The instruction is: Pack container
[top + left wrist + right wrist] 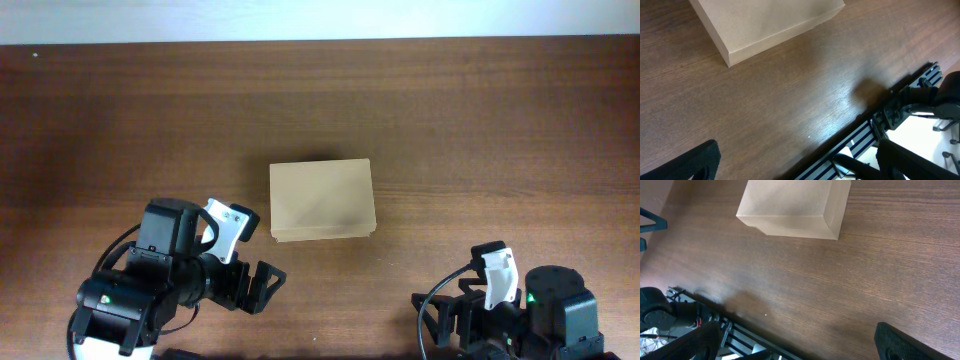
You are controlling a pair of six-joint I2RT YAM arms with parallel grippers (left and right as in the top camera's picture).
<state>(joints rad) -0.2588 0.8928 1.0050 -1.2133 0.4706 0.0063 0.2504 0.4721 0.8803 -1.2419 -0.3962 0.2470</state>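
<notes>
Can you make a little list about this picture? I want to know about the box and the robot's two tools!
container: plain tan cardboard box, lid shut, lying flat in the middle
table: dark brown wood
left tool: open, holding nothing, close to the box's near left corner but not touching
right tool: open, holding nothing, farther from the box, near the table's edge
things to pack: none in view
inside the box: cannot tell, the lid hides it

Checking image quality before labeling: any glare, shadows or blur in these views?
Overhead: even light, sharp, faint dark patch on the container. Left wrist: pale sheen on the table. Right wrist: sharp, soft shadow on the wood lower left.
</notes>
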